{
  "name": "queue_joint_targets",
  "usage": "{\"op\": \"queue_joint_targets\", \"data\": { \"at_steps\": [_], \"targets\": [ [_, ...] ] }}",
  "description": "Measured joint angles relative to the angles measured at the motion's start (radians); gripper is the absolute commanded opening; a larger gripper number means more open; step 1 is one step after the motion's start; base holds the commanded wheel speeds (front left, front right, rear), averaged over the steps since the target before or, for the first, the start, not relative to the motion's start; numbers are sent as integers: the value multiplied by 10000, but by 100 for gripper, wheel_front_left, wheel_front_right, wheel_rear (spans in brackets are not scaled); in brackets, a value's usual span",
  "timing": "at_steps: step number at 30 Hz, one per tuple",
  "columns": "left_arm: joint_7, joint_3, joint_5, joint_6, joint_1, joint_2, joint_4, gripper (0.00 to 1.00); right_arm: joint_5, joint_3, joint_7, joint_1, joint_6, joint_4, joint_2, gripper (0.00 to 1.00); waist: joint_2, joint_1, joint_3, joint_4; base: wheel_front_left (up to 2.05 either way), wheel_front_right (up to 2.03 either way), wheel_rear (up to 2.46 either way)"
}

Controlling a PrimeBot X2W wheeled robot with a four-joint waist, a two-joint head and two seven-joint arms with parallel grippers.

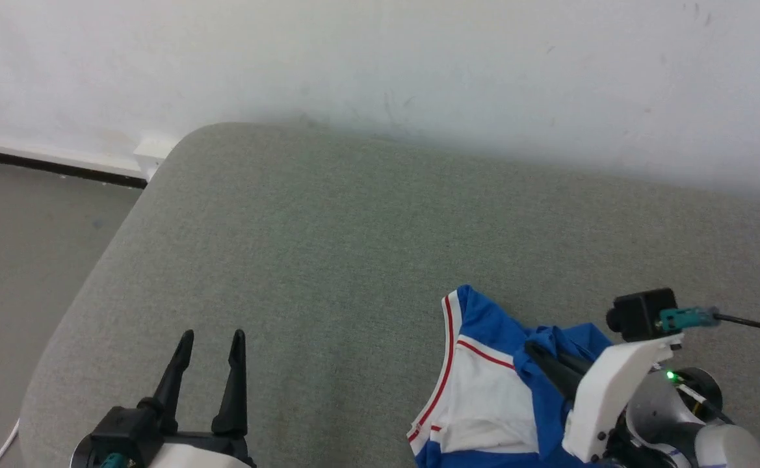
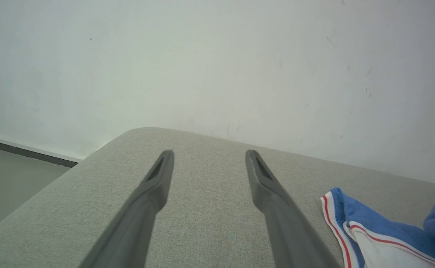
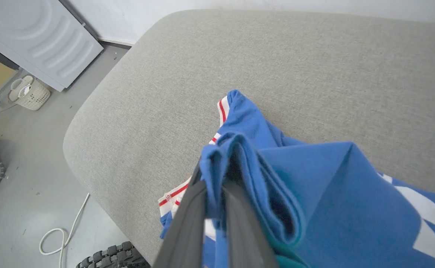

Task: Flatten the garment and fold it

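Note:
The garment (image 1: 484,396), royal blue with a white sleeve and red-striped trim, lies bunched on the grey cushioned surface (image 1: 327,260) at the lower right of the head view. My right gripper (image 1: 536,354) is shut on a fold of its blue cloth. In the right wrist view that fold (image 3: 236,167) wraps over the fingers, and white print (image 3: 422,208) shows on the blue cloth. My left gripper (image 1: 210,338) stands open over bare cushion at the lower left, well apart from the garment. In the left wrist view the garment's edge (image 2: 355,223) lies to the right of the open fingers (image 2: 157,175).
A white wall (image 1: 419,65) runs behind the cushion. Grey floor (image 1: 22,247) lies off its left edge. In the right wrist view the floor holds a white cable (image 3: 61,230), a pale basket (image 3: 29,93), a white appliance (image 3: 35,33) and a treaded wheel (image 3: 113,255).

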Motion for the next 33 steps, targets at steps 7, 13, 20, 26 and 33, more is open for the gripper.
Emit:
{"op": "queue_joint_targets", "data": {
  "at_steps": [7, 13, 20, 26, 33],
  "targets": [
    [-2, -81, -75, 0, -151, -19, 0, 100, -23, 665, -535, -709, 0, 1755, 119, 0, 0, 1, 308, 475, 0, 0, 0],
    [-2, -96, -81, 0, -255, -25, 54, 100, -119, 1210, -1553, -1376, 0, 3298, 132, 100, 0, 1, 572, 761, 0, 0, 0],
    [-2, -50, -100, 0, -264, -31, 130, 100, 472, 2729, -2178, -2065, 0, 3973, 155, 100, 0, 1, 627, 738, 0, 0, 0],
    [-2, -2, -142, 0, -265, -35, 161, 100, 587, 3547, -2974, -2611, 0, 3808, -328, 100, 0, 1, 461, 381, 0, 0, 0],
    [-2, 67, -150, 0, -265, -40, 6, 100, -190, 3384, -4548, -3302, 0, 3331, -2107, 100, 0, 1, 253, -237, 0, 0, 0]
  ]
}}
